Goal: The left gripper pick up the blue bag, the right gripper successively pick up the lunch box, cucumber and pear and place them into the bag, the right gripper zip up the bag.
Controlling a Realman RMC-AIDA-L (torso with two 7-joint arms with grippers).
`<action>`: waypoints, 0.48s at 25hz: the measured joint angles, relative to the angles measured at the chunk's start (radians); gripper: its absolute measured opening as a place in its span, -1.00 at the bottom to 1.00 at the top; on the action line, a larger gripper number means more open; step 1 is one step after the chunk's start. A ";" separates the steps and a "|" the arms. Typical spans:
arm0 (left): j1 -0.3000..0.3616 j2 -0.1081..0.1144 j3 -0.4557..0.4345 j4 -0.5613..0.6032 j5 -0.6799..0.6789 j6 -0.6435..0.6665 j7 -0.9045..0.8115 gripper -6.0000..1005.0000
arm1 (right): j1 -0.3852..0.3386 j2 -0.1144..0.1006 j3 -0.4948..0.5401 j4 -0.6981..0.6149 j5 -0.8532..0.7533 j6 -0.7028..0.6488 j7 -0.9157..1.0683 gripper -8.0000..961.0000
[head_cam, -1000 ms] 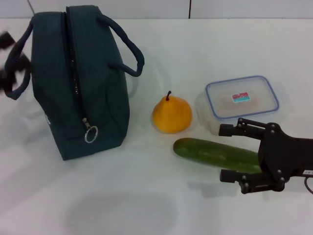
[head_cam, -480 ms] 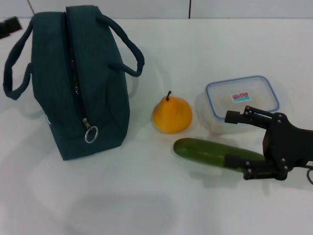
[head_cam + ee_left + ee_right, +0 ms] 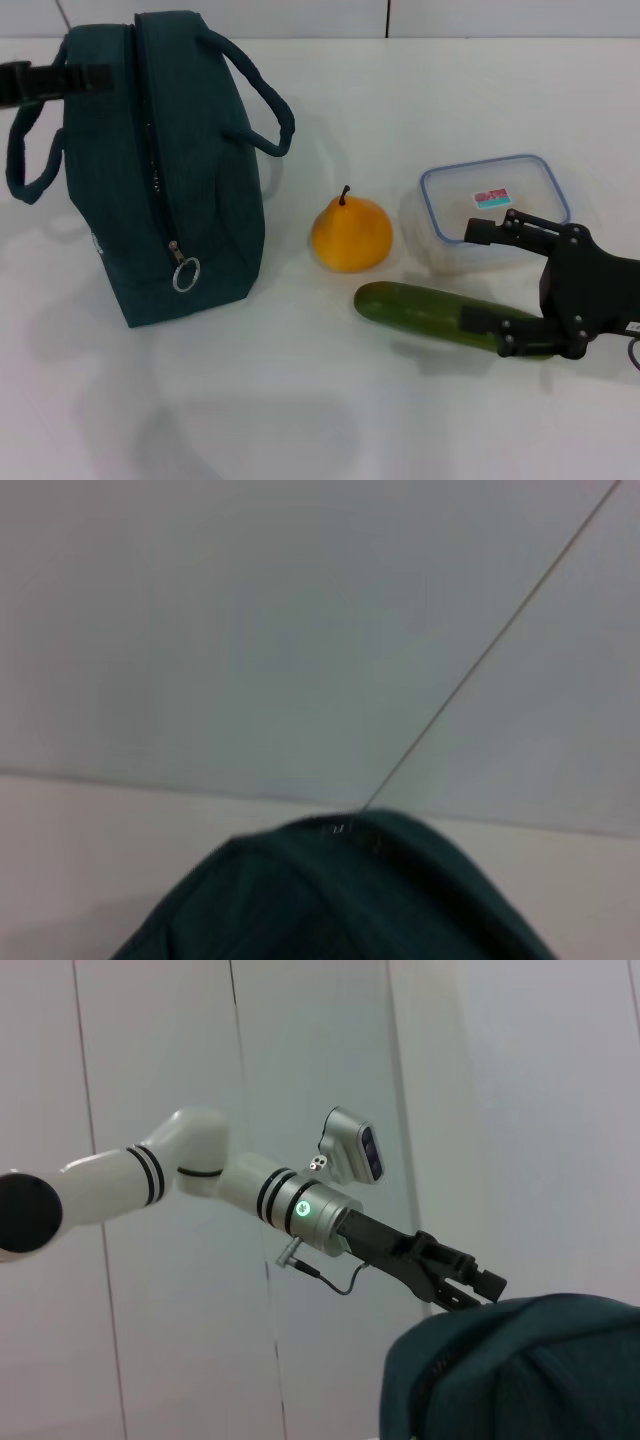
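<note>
The dark teal-blue fabric bag (image 3: 165,170) stands upright on the white counter (image 3: 300,400) at the robot's left, its zipper with a metal ring pull (image 3: 186,272) running up the near end and over the top, and its two looped handles (image 3: 255,100) arching to either side. Being soft cloth, it will likely sag and fold when lifted; the handles look like the natural place to take hold. The left hand (image 3: 60,80) hovers at the bag's upper far corner, close to the left handle; its fingers are open, with no evident hold on the bag. The clear rectangular lunch box with blue-rimmed lid (image 3: 495,205) rests at the right, well apart from the bag; it is probably stiff, light and smooth-sided, best gripped across its narrow width. The yellow-orange pear with a short dark stem (image 3: 351,235) sits between bag and box, and the long dark green cucumber (image 3: 430,315) lies just in front of both. The right hand (image 3: 490,275) hovers well above the counter at the near right, fingers spread, one over the box's near edge, the other above the cucumber.
</note>
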 joint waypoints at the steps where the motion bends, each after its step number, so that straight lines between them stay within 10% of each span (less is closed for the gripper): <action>1: -0.003 0.000 0.013 -0.001 0.014 -0.005 -0.011 0.54 | 0.000 0.000 0.000 -0.001 0.001 0.009 -0.003 0.84; 12: -0.014 -0.001 0.063 -0.015 0.098 -0.074 -0.039 0.51 | 0.005 0.000 0.000 -0.002 0.002 0.020 -0.011 0.84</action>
